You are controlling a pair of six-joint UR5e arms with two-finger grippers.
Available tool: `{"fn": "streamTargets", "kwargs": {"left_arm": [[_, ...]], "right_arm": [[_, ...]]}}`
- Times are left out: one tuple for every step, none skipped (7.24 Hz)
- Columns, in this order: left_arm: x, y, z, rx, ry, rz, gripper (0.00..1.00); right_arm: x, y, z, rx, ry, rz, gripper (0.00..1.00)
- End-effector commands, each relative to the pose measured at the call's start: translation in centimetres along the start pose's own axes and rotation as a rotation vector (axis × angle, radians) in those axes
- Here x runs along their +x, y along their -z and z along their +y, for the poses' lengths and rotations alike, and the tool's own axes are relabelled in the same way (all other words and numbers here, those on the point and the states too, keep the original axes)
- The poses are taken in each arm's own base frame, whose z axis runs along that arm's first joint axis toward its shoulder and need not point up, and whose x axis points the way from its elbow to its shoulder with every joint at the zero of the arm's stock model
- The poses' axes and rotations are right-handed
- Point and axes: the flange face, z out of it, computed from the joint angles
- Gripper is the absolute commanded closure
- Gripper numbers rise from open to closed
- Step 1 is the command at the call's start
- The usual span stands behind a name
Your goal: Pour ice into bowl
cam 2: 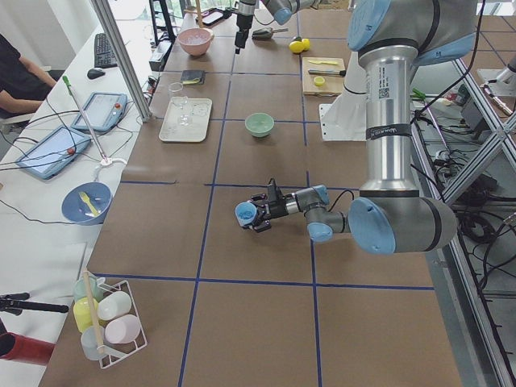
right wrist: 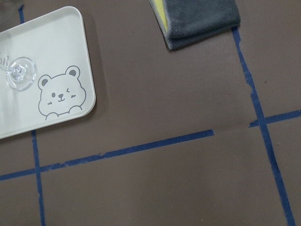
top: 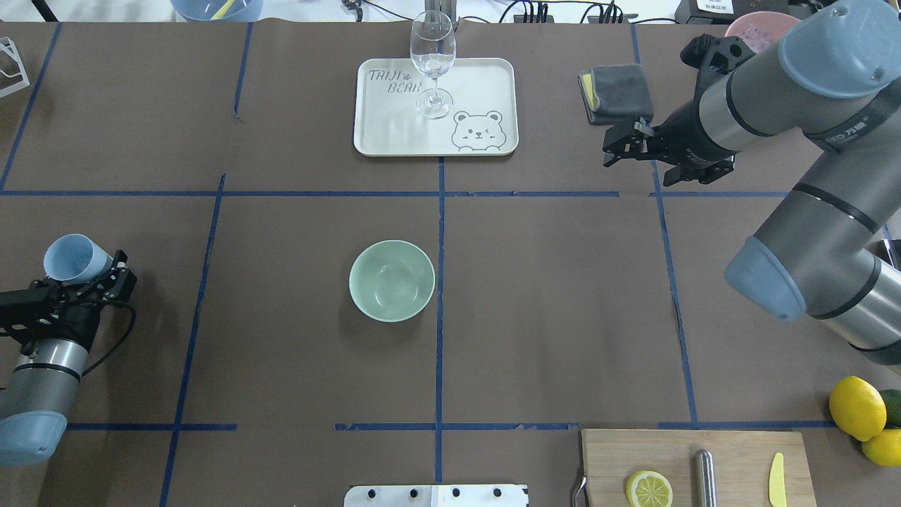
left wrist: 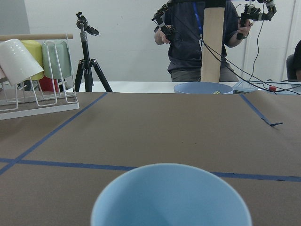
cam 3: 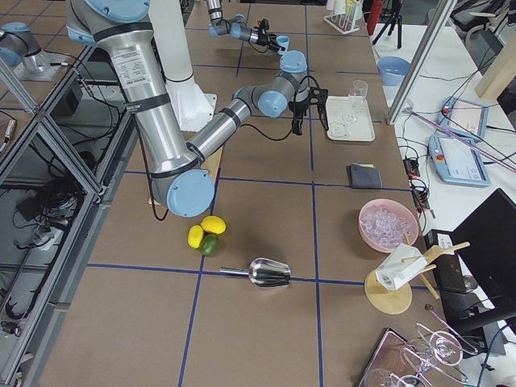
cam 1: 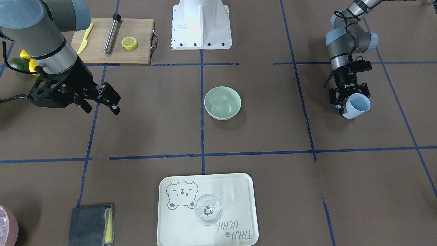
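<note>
The pale green bowl (cam 1: 222,102) (top: 392,280) (cam 2: 259,123) stands at the table's middle and shows no contents. The ice (cam 3: 389,219) lies piled in a pink container (cam 3: 389,225) (cam 1: 5,225) near the right end of the table. My left gripper (cam 1: 349,102) (top: 88,276) is open around a light blue cup (cam 1: 356,106) (top: 74,257) (left wrist: 171,197), tipped on its side low over the table, well off to the bowl's side. No ice shows in the cup. My right gripper (cam 1: 102,110) (top: 609,153) hangs open and holds nothing, between the bowl and the pink container.
A cream tray (top: 486,77) carries a clear stemmed glass (top: 432,60). A grey cloth (top: 619,91) lies near my right gripper. A cutting board (cam 1: 136,51) holds a lemon half (cam 1: 129,43), a metal rod and a yellow knife. Lemons (top: 855,407) and a metal scoop (cam 3: 270,274) lie nearby.
</note>
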Motion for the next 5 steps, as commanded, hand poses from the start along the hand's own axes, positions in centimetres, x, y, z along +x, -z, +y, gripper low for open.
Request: {"fn": "streamTargets", "kwargs": {"left_arm": [[-0.4, -0.9, -0.7, 0.003, -0.045, -0.015, 0.47], [-0.4, -0.9, -1.4, 0.013, -0.008, 0.004, 0.76], [0.0, -0.6, -1.9, 0.015, -0.005, 0.027, 0.96], [1.8, 0.2, -3.7, 0.037, -0.098, 0.098, 0.97], [5.1, 0.8, -5.7, 0.095, -0.092, 0.195, 1.0]], "right_arm": [[0.1, 0.0, 0.0, -0.001, -0.001, 0.001, 0.0], [0.2, -0.1, 0.1, -0.003, -0.001, 0.003, 0.0], [0.1, -0.1, 0.0, -0.003, -0.001, 0.003, 0.0], [0.2, -0.2, 0.0, -0.003, -0.002, 0.004, 0.0], [0.3, -0.2, 0.0, -0.002, -0.003, 0.006, 0.0]]}}
